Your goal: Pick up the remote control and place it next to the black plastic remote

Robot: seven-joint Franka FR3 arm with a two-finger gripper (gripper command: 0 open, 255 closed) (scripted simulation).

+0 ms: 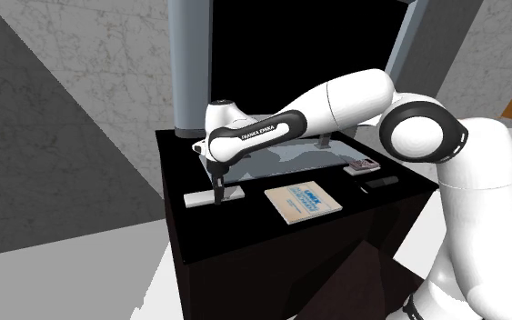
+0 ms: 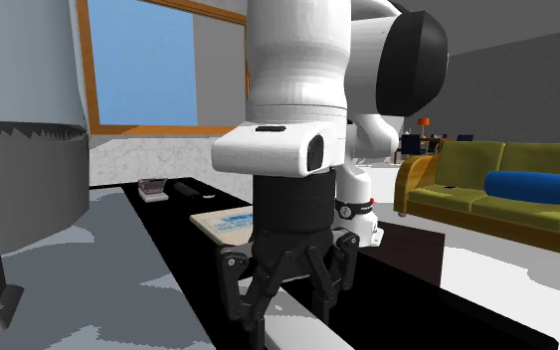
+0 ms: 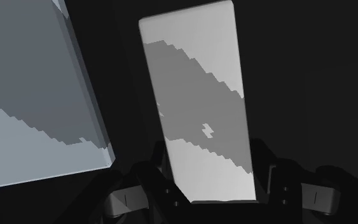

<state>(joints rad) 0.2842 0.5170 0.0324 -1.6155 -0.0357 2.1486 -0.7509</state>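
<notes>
**Clerk:** Pincer, all-black, two-fingered point(image 1: 216, 191): sitting low on the black cabinet top point(image 1: 176, 168), narrowed across the pale grey, flat, rectangular remote control point(image 3: 196, 95). In the wrist view no gap is showing at either long edge.

**Checker:** And the remote control is lying where?

**Clerk:** Flat on the top, just beside the grey-blue flat slab point(image 3: 37, 95). It is sitting well apart from the slim black plastic remote point(image 1: 381, 184), with the pale flat booklet printed in blue point(image 1: 304, 202) lying between them.

**Checker:** Handling note?

**Clerk:** The piece is looking thin, so the pads are probably catching little edge. I am advising a firm squeeze and a slow, straight rise clear of the slab's edge. Then it should be travelling level over the booklet and lowering alongside the black remote without nudging it.

**Checker:** Containers?

**Clerk:** One candidate: a small grey boxy item point(image 1: 365, 165), standing near the black remote. Whether it is holding anything cannot be told.
</notes>
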